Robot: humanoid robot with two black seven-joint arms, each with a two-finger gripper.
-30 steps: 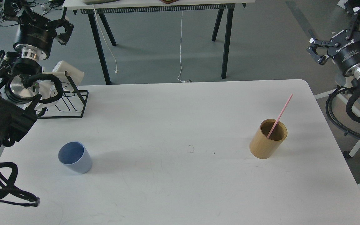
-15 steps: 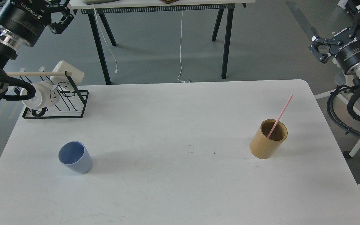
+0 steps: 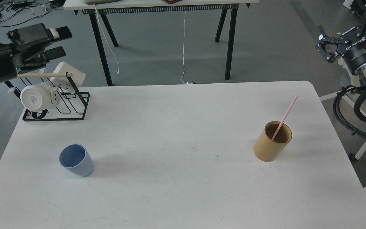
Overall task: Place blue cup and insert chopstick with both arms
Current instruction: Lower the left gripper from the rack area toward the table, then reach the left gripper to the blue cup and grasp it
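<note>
The blue cup stands upright on the white table at the front left. The pink chopstick leans to the upper right inside the tan cylindrical holder on the right side of the table. My left gripper is open and empty. It hangs off the table's far left corner above the wire rack, its fingers pointing right, far from the cup. My right gripper is open and empty beyond the table's right edge, well above and right of the holder.
A black wire rack with a pale wooden rod holds two white mugs at the table's far left corner. A second table on black legs stands behind. Cables lie on the floor at the top left.
My left arm has swung off the table's left side, uncovering the rack and mugs; its gripper now points right. My right gripper has barely moved. Cup, holder and chopstick have not moved.
</note>
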